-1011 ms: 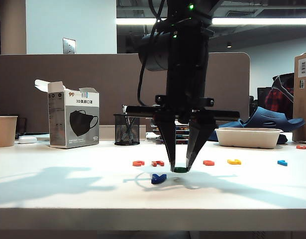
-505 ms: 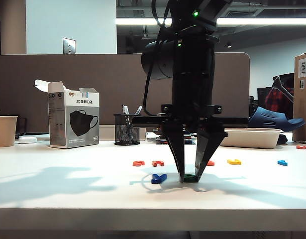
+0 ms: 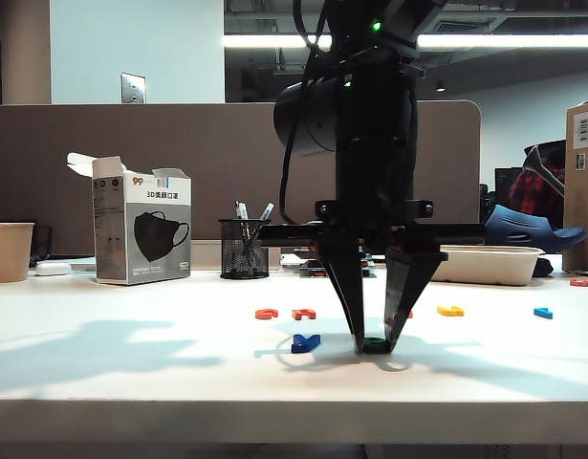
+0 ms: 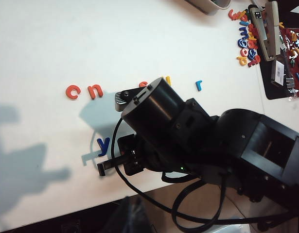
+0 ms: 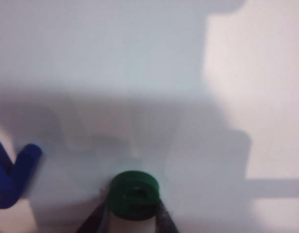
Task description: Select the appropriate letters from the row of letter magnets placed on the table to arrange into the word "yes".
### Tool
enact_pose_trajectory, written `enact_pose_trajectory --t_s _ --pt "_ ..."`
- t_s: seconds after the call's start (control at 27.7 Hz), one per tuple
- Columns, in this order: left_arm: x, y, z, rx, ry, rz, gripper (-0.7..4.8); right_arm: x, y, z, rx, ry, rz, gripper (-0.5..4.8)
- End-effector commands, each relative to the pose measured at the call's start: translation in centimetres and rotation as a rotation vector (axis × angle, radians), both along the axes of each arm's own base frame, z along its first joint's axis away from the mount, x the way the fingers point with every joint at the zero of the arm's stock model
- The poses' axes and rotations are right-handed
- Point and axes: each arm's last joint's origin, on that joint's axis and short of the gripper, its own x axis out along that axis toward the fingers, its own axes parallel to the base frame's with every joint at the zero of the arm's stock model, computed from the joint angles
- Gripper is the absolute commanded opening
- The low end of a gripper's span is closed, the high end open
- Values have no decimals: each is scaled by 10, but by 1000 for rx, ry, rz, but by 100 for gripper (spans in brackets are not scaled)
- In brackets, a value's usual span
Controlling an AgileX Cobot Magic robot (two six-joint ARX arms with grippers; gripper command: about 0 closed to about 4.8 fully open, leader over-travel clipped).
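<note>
- Rightward and toward the near edge is how the right gripper [image 3: 375,346] has travelled since a second ago, carrying the small green rounded plastic "e" magnet [image 3: 374,343] out of the row and down beside the dark blue plastic "y" magnet [image 3: 305,342].
- Its jaws are clamped on the "e", one finger on each side, tips at the white tabletop [image 3: 131,373]; the right wrist view shows the green "e" [image 5: 133,194] pinched between the two dark fingertips with the blue "y" [image 5: 13,177] close at its side.
- That spot seems chosen so the "e" sits just right of the "y", near it but apart, as the second letter of the word, in front of the remaining row.
- Farther back, the row keeps two orange-red plastic letters [image 3: 285,313] on the left, and a yellow plastic letter [image 3: 450,311] and a light-blue plastic letter [image 3: 542,313] on the right.
- Another red plastic letter [image 3: 405,314] peeks out just behind the right finger; it is probably the "s" still to be fetched.
- Only the blurred fingertips of the left gripper show, in its own wrist view; its wrist camera looks down from well above at the right arm's black housing [image 4: 154,109], so that arm appears parked out of the way.
- Judging by the contact with the tabletop, releasing the "e" looks like the step in hand.
</note>
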Motion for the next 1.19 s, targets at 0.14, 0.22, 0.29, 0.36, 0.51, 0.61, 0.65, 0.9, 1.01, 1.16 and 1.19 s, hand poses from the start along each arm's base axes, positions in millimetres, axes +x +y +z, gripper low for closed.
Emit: enact_pose_trajectory --t_s 0.14,0.22,0.29,0.36,0.51,0.61,0.65,0.9,1.01,1.16,1.19 --pt "-1 0 2 -5 -10 -4 -5 0 1 -3 -1 -1 0 117" --pt "-1 0 2 -5 -10 -4 -5 1 2 -3 6 -9 0 117" --pt "-1 0 2 -5 -10 -4 -5 1 2 -3 10 -13 0 117" --pt "-1 0 2 -5 -10 -4 -5 1 2 -3 13 -17 0 127" --pt "-1 0 2 -5 -10 -4 -5 2 3 -3 16 -20 0 186" --pt "-1 0 2 -5 -10 -4 -5 2 3 -3 16 -21 1 186" --pt "-1 0 2 -5 -10 -4 -5 2 3 -2 16 -21 1 186" --pt "-1 0 2 -5 -10 -4 -5 2 1 1 20 -32 -1 203" --pt "-1 0 2 -5 -10 -4 -5 2 0 7 12 -60 2 203" --pt "-1 0 2 -5 -10 -4 -5 3 -6 18 21 -88 -11 203" --pt "-1 0 2 -5 -10 -4 -5 3 -7 21 27 -97 -10 203"
